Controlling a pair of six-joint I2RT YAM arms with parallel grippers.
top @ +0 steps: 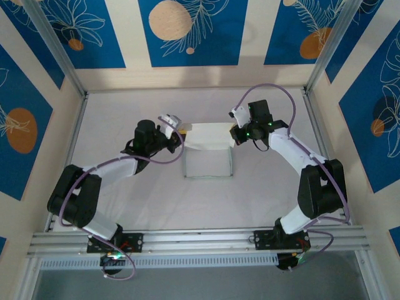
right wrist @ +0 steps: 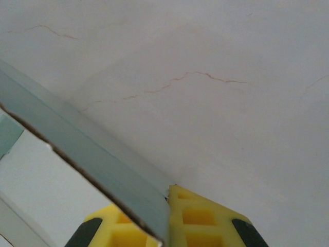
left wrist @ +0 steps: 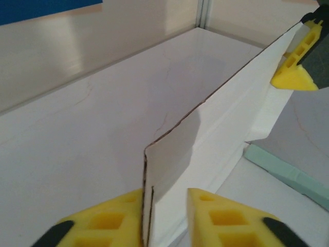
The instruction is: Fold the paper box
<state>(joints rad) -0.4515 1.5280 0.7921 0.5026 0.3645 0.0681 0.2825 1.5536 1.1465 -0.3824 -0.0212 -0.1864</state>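
The paper box (top: 207, 161) lies mid-table as a shallow open tray of pale card, with its rear flap (top: 209, 134) standing up. My left gripper (top: 180, 139) is at the flap's left end. In the left wrist view the flap (left wrist: 216, 118) runs between the left gripper's (left wrist: 164, 218) yellow fingers. It rests against the left one, with a gap to the right one, so the jaws stand open. My right gripper (top: 234, 134) is shut on the flap's right end. In the right wrist view the grey-green card (right wrist: 92, 149) is pinched between the right gripper's (right wrist: 167, 221) pads.
The white table (top: 125, 112) is ringed by aluminium posts and blue-patterned walls. A metal rail (top: 200, 240) carrying both arm bases runs along the near edge. The right gripper's yellow fingertip (left wrist: 295, 72) shows at the flap's far end in the left wrist view.
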